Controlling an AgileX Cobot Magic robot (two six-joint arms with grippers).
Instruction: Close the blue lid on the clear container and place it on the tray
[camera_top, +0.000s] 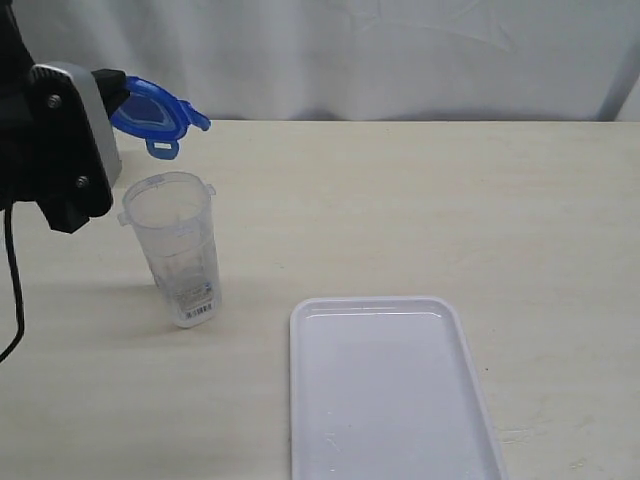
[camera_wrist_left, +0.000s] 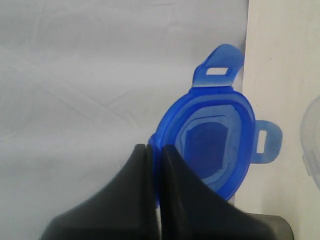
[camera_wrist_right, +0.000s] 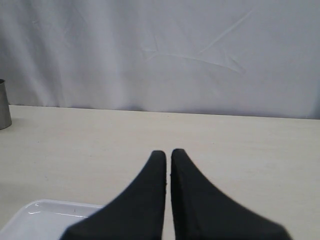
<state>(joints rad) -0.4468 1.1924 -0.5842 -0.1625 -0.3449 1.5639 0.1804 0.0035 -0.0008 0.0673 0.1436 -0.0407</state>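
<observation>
The beige table (camera_top: 400, 200) bears the upright clear container (camera_top: 180, 250) and the tray (camera_top: 390, 400).

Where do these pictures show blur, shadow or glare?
Exterior view: soft, even light; the tall clear plastic container casts a faint shadow, the flat white plastic tray shows slight sheen. Left wrist view: the black left gripper is blurred, the small blue plastic lid it pinches sharper. Right wrist view: the black right gripper looks soft-edged.
</observation>
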